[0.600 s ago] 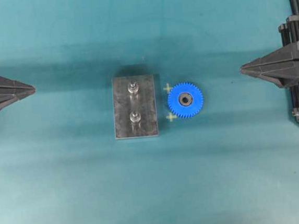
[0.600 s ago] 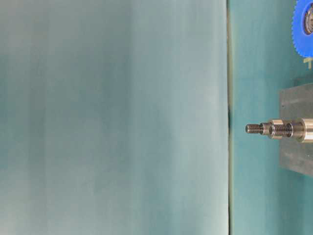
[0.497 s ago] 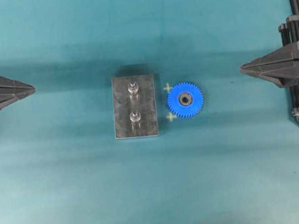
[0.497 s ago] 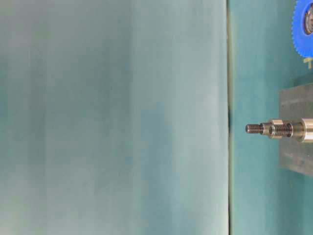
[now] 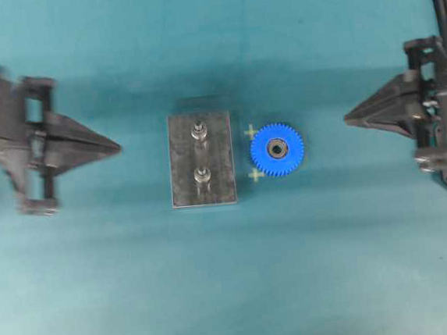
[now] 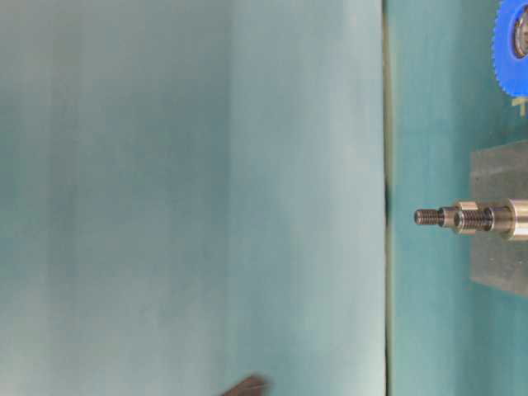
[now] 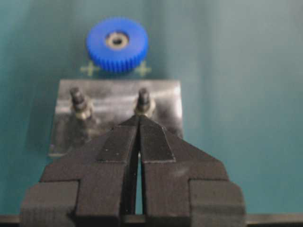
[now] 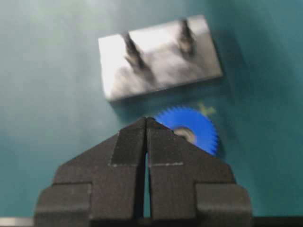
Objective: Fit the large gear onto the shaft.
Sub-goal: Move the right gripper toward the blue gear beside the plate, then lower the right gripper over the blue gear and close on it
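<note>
Both arms had left their resting places at the edges of the overhead view within the last half second. The left claw [image 5: 116, 148] had advanced furthest, its blurred body now well inside the left edge and its tip pointing at the grey plate [image 5: 184, 167], though still well apart from it. The right claw [image 5: 348, 118] had moved in less and turned slightly, its tip aimed toward the large gear [image 5: 277, 149]. Both claws were pressed together, holding nothing, as each wrist view showed only a thin seam between the pads.

Nothing on the teal surface [image 5: 234, 292] had shifted. The large gear lay flat just beside the plate's right edge, between two small yellow cross marks [image 5: 251, 131], untouched. The two shafts [image 5: 198, 130] stood upright and bare on the plate, so the fitting had not begun.

The change read as the opening reach. The right claw seemed the likelier one to take the gear, and it would need to spread before it could close on the toothed rim. The left seemed headed to steady the plate.
</note>
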